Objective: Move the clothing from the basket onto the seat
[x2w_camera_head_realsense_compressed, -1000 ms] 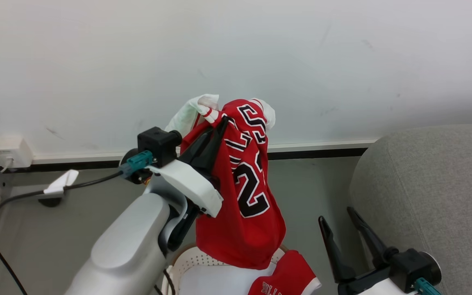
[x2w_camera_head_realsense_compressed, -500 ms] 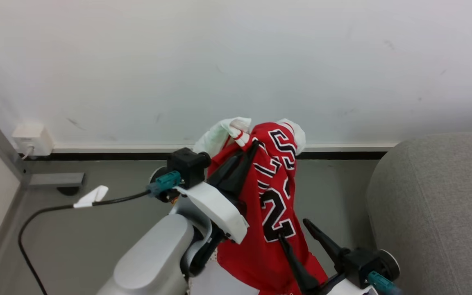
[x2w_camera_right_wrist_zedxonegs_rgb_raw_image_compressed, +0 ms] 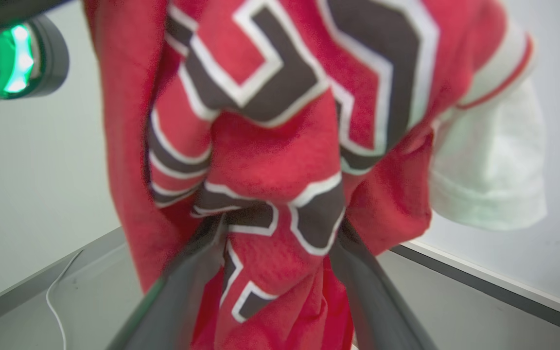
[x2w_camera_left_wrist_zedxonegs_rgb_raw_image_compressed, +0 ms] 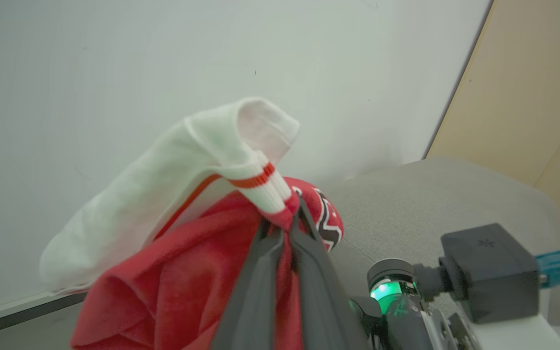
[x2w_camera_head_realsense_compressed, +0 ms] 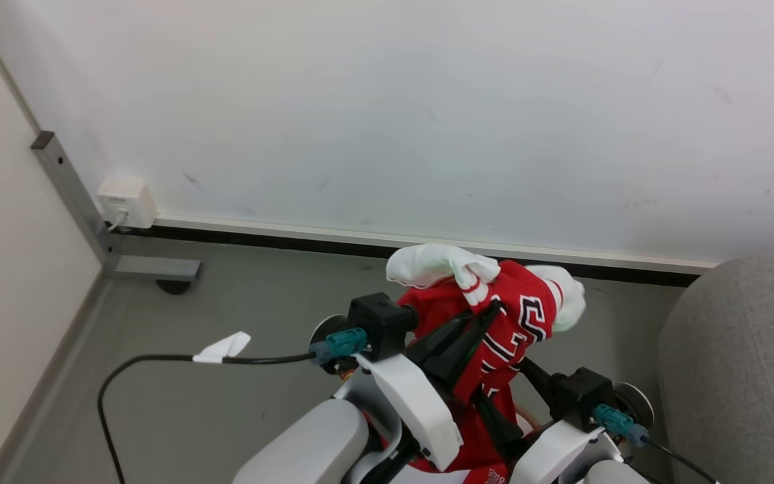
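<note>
Clothing [x2w_camera_head_realsense_compressed: 525, 316], a red jersey with black-and-white lettering bunched together with white cloth, hangs in the air in the head view, above the grey floor [x2w_camera_head_realsense_compressed: 226, 403] and in front of the white wall [x2w_camera_head_realsense_compressed: 387, 101]. The left gripper [x2w_camera_head_realsense_compressed: 488, 314] points about level, away from the robot. Its fingers are clenched on the top of the bundle just beneath a striped white cuff, and the red fabric drapes down from there. The right gripper [x2w_camera_head_realsense_compressed: 504, 396] sits lower and further right, its dark fingers partly hidden by the hanging fabric. The seat [x2w_camera_head_realsense_compressed: 743, 363] lies off to the right, apart from the bundle.

In the left wrist view, the left gripper [x2w_camera_left_wrist_zedxonegs_rgb_raw_image_compressed: 292, 214] has its two fingers [x2w_camera_left_wrist_zedxonegs_rgb_raw_image_compressed: 260, 291] pressed together, pinching a red fold and the ribbed cuff at their tips. White cloth flops to the left and red fabric bulges below. The seat [x2w_camera_left_wrist_zedxonegs_rgb_raw_image_compressed: 430, 204] stretches behind.

In the right wrist view, the right gripper [x2w_camera_right_wrist_zedxonegs_rgb_raw_image_compressed: 280, 228] is spread wide and released. The clothing [x2w_camera_right_wrist_zedxonegs_rgb_raw_image_compressed: 270, 165] hangs down between its fingers [x2w_camera_right_wrist_zedxonegs_rgb_raw_image_compressed: 173, 301], and the lettered fabric fills the gap between them.
</note>
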Motion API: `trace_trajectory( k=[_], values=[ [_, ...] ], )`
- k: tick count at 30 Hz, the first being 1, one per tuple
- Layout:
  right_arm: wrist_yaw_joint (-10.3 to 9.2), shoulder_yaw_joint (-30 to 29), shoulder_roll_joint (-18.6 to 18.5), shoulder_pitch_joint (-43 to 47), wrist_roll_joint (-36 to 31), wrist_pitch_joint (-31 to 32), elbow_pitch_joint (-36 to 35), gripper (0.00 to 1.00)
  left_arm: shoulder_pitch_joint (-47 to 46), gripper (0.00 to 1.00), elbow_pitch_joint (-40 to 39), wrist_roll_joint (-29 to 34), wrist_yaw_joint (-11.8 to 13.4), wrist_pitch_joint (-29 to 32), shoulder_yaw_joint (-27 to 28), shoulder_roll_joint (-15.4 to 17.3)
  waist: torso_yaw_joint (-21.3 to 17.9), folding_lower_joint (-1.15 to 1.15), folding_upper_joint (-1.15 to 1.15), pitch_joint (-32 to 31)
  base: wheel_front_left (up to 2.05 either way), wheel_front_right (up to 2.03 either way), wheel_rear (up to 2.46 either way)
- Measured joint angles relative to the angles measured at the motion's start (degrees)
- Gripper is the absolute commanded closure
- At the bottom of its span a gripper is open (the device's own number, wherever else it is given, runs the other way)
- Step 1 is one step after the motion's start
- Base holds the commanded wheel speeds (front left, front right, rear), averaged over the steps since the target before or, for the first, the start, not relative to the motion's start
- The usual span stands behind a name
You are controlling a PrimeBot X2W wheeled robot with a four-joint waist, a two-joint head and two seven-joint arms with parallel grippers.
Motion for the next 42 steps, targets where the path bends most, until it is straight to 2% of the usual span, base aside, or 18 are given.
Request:
trace_trajectory(
  k=[4, 5, 6, 7, 8, 22, 29, 30, 32, 33, 34, 42],
  values=[
    [0.00, 0.23, -0.16, -0.59, 0.52, 0.00, 1.64, 0.00, 0.41, 1.00, -0.90, 0.01, 0.00, 0.14, -0.81, -0.14, 1.30, 0.00, 0.00, -0.12, 0.00, 0.00, 0.00],
    [0.00, 0.33, -0.20, -0.59, 0.66, 0.00, 1.90, 0.33, 0.47, 1.00, -1.05, 0.00, 0.00, 0.14, -0.80, -0.12, 1.51, 0.00, 0.00, -0.15, 0.00, 0.00, 0.00],
    [0.00, 0.47, -0.20, -0.59, 0.96, -0.01, 2.14, 0.61, 0.49, 1.00, -1.18, 0.00, 0.01, 0.14, -0.78, -0.09, 1.66, 0.00, 0.00, -0.16, 0.00, 0.00, 0.00],
    [0.00, 0.57, -0.20, -0.59, 1.14, 0.00, 2.37, 0.84, 0.52, 1.00, -1.30, 0.00, 0.05, 0.14, -0.76, -0.03, 1.77, 0.00, 0.00, -0.18, 0.00, 0.00, 0.00],
    [0.00, 0.55, -0.21, -0.59, 1.31, 0.00, 2.42, 1.00, 0.52, 1.00, -1.44, 0.00, 0.14, 0.14, -0.70, 0.02, 1.85, 0.00, 0.00, -0.19, 0.00, 0.00, 0.00],
    [0.00, -0.75, -0.98, -0.34, 1.87, 0.00, -0.80, 1.00, 0.84, 1.00, -1.45, -0.91, 1.56, -0.46, 1.09, 1.83, 0.18, 0.00, 0.00, -0.35, 0.00, 0.00, 0.00],
    [0.00, -3.35, -1.63, 0.79, 0.99, 0.01, -3.10, 1.00, 1.01, 1.00, -1.38, -1.11, 2.11, -0.90, 1.09, 2.34, -1.33, 0.00, 0.00, -0.13, 0.00, 0.00, 0.00],
    [0.00, -3.74, -1.63, 0.82, 0.90, 0.01, -3.33, 1.00, 1.09, 0.95, -1.41, -1.11, 2.16, -0.93, 1.02, 2.32, -1.63, 0.00, 0.00, -0.10, 0.00, 0.00, 0.00],
    [0.00, -4.45, -1.60, 0.83, 0.81, 0.01, -3.83, 1.00, 1.15, 0.43, -1.45, -1.10, 2.48, -1.03, 0.93, 2.32, -2.33, 0.00, 0.00, -0.05, 0.00, 0.00, 0.00],
    [0.00, -4.93, -1.54, 0.86, 0.54, 0.01, -4.11, 1.00, 1.19, 0.43, -1.54, -1.10, 2.50, -1.04, 0.87, 2.32, -2.72, 0.00, 0.00, -0.02, 0.00, 0.00, 0.00],
    [0.00, -5.39, -1.47, 0.87, 0.45, 0.01, -4.45, 1.00, 1.25, 0.00, -1.69, -1.11, 2.43, -1.11, 0.76, 2.30, -3.18, 0.00, 0.00, 0.01, 0.00, 0.00, 0.00],
    [0.00, -9.61, -1.99, 0.87, -1.49, 0.01, -6.71, 1.00, 2.59, 0.00, -3.25, -1.31, 0.90, -1.55, -0.74, 3.58, -7.98, 0.00, 0.00, 0.60, 0.00, 0.00, 0.00]
  ],
)
